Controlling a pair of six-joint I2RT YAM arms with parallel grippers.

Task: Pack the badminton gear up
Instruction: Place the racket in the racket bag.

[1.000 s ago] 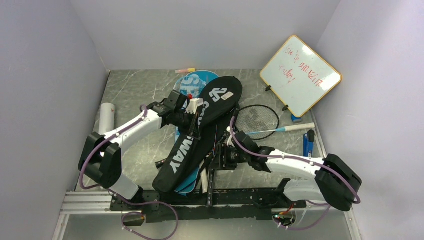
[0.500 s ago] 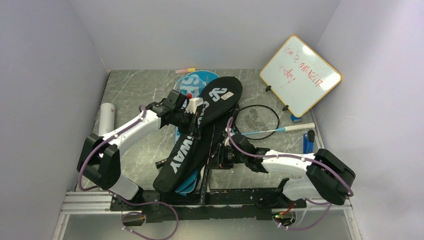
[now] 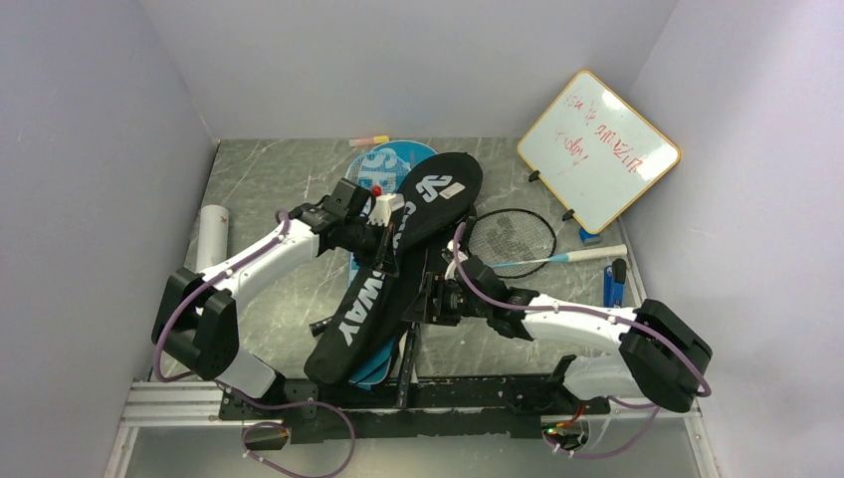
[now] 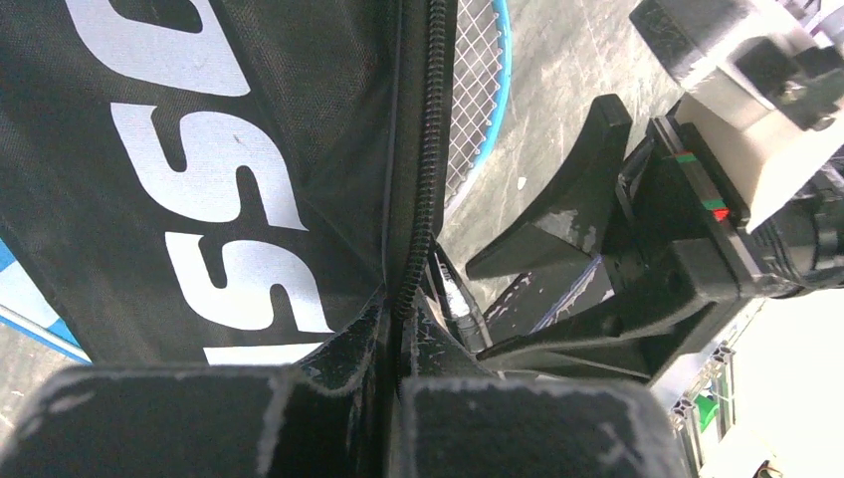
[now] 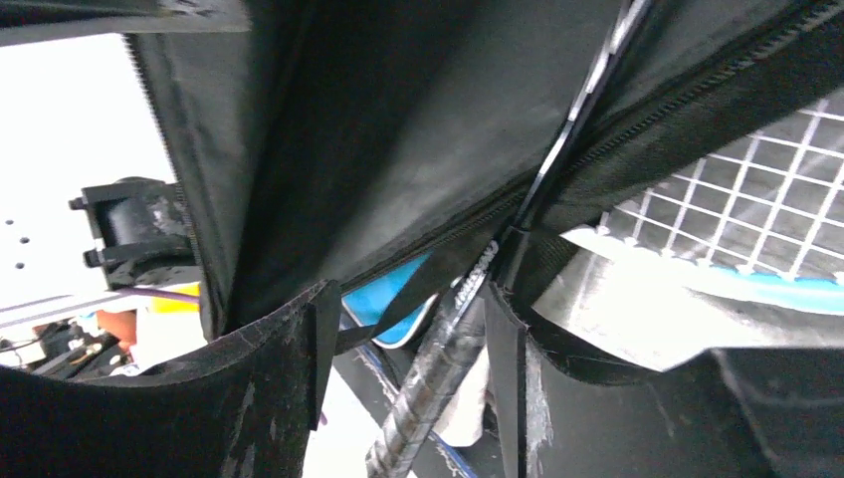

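Inside the clenched left gripper (image 4: 393,344): the zip edge of the black bag (image 4: 199,149). The right gripper (image 5: 408,324) has moved in, jaws apart astride a racket handle (image 5: 426,393), probably to regrip.

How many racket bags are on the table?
2. The black bag lies diagonally across the middle, pinched by the left gripper; the blue bag lies beneath it, far end showing. A third could hide underneath.

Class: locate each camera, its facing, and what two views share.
Top external: above and behind, facing down at the table; left gripper and right gripper show.
Left wrist: looks along its shut fingers at the zip of the black bag.
Right wrist: looks between its open fingers at the same bag.
Both wrists share the zip.
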